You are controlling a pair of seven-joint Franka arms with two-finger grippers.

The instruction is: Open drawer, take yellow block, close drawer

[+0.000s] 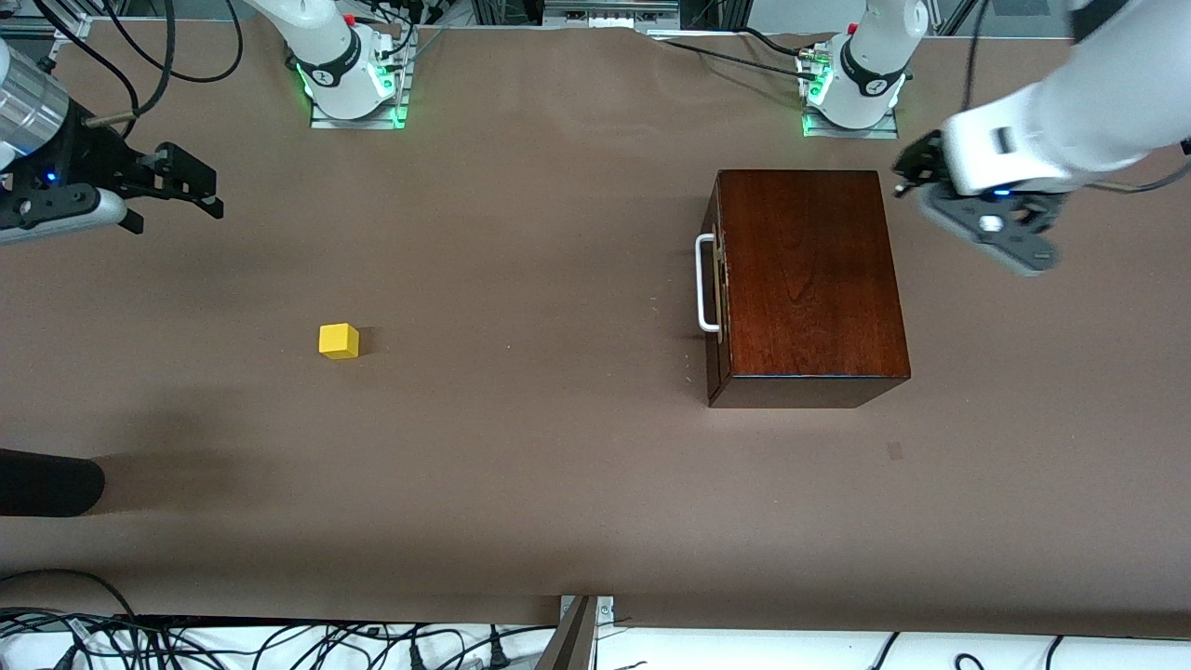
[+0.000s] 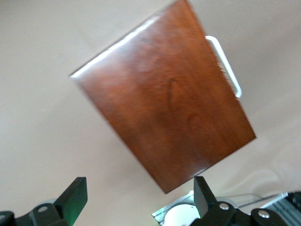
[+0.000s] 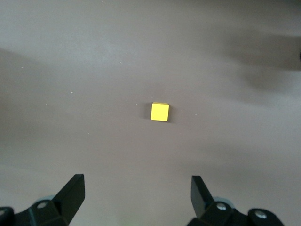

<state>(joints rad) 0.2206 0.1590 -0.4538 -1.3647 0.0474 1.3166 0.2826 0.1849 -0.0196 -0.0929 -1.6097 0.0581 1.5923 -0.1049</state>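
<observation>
From the front view, the brown counter (image 1: 558, 484) carries a glossy red-brown wooden box (image 1: 808, 279) toward the left arm's end, with the drawer (image 1: 715, 284) pushed fully in, its dark front flush with the box and its white handle (image 1: 704, 283) facing the right arm's end of the counter. The yellow block (image 1: 339, 341) sits out on the bare counter toward the right arm's end, well apart from the box and level with the part of the box nearer the camera. The right hand (image 1: 191, 186) hangs in the air over the counter's edge at the right arm's end, its black fingers spread and empty, well apart from the block. The left hand (image 1: 916, 172) hovers just beside the box's corner by the left arm's base, over the counter, holding nothing. A dark rounded object (image 1: 46, 482) pokes in at the counter's edge near the camera, and cables (image 1: 279, 642) lie along the bottom. In the left wrist view, the box top (image 2: 164, 101) fills the middle, with the handle (image 2: 225, 66) along one side; the two fingertips (image 2: 75, 197) of the left hand stand wide apart with nothing between them. In the right wrist view, the block (image 3: 159, 112) lies alone on the counter (image 3: 70, 70), and the right hand's fingertips (image 3: 73, 190) are spread wide, released and clear of it.
</observation>
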